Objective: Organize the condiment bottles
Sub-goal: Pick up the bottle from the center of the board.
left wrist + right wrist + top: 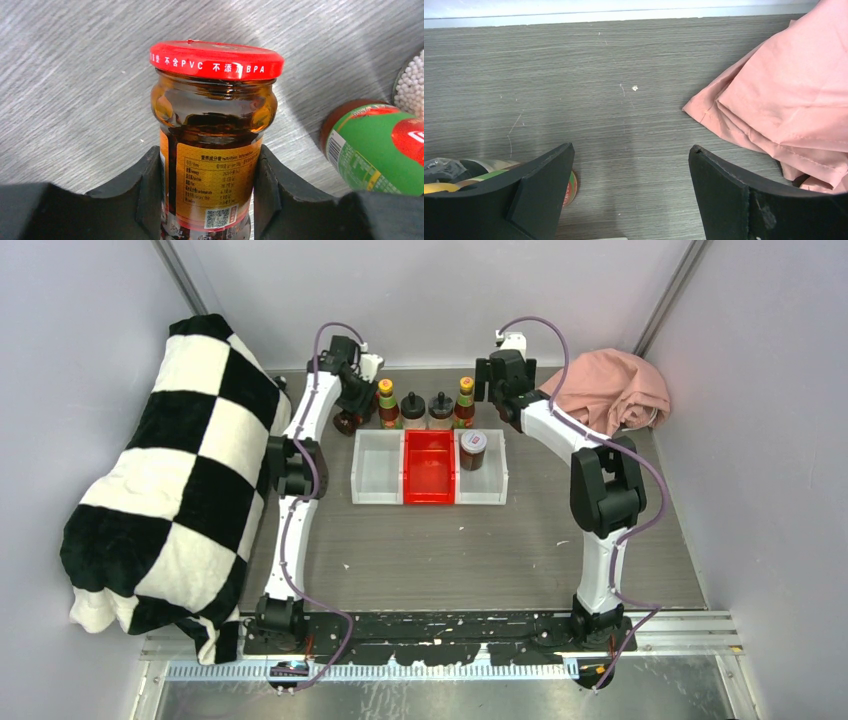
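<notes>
Left pincer, top view: the left pincer (350, 408) is at the back left of the table (450, 550). It sits right over a dark jar (347, 424).
Right pincer, top view: the right pincer (495, 380) is at the back, just beside the right end of the bottle row.
Bottle row, top view: 4 bottles stand side by side behind the bins. From the left they are the left sauce bottle (386, 400) with a yellow cap, the left shaker (412, 408) with a black lid, the right shaker (440, 406), and the right sauce bottle (465, 400).
Bins, top view: the left white bin (378, 490), the red bin (430, 490) and the right white bin (485, 490) touch in 1 line.
Second jar, top view: the second jar (473, 450) has a white lid and sits in the right white bin, at its far end.
Soft things, top view: a checkered blanket (170, 480) lies on the left and a pink cloth (610, 390) on the right.
Left pincer, left wrist view: the left pincer (209, 150) hugs the dark jar (215, 100). Its 2 black fingers (145, 190) press on both sides of the yellow label, and the red lid is above them.
Neighbour, left wrist view: the left sauce bottle (375, 150), with its green label, is near on the right and does not touch the jar.
Right pincer, right wrist view: the right pincer (631, 150) is wide apart and holds nothing. Only bare table (574, 75) shows between its fingers.
Bottle, right wrist view: the right sauce bottle (484, 167) peeks out behind the left finger.
Cloth, right wrist view: the pink cloth (784, 100) lies to the right.
</notes>
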{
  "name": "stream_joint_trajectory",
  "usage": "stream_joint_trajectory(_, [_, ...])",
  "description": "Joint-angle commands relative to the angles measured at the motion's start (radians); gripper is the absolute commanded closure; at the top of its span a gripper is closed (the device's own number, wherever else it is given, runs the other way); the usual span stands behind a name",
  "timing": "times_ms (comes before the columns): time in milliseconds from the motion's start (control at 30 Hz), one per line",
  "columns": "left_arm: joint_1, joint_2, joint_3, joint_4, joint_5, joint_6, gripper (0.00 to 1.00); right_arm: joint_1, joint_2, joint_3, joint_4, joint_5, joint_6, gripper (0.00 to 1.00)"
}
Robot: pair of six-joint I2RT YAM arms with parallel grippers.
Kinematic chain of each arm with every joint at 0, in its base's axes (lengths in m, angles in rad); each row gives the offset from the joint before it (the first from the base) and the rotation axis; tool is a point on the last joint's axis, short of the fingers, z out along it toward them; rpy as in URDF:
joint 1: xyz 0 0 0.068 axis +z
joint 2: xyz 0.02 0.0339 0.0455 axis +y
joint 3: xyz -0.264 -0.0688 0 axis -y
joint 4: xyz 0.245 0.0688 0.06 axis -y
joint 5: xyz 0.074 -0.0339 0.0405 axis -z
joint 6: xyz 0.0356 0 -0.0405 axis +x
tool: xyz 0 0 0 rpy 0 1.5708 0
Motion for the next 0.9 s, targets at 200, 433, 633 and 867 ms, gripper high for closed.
stream_joint_trajectory(200, [-0.007, 0.011, -0.031, 0.107, -0.07, -0.071, 1.0, -0.005, 0.003, 0.032, 0.038, -0.008, 0.01, 0.1])
stream_joint_trajectory(433, [-0.014, -0.095, -0.261, 0.277, -0.12, -0.119, 1.0, -0.005, -0.01, 0.018, 0.05, -0.007, 0.017, 0.1])
stream_joint_trajectory(633, [-0.017, -0.166, -0.413, 0.415, -0.136, -0.166, 1.0, -0.006, -0.027, -0.002, 0.063, -0.01, 0.023, 0.1])
stream_joint_trajectory(867, [-0.03, -0.223, -0.527, 0.525, -0.187, -0.19, 1.0, -0.005, -0.039, -0.021, 0.066, -0.011, 0.025, 0.1])
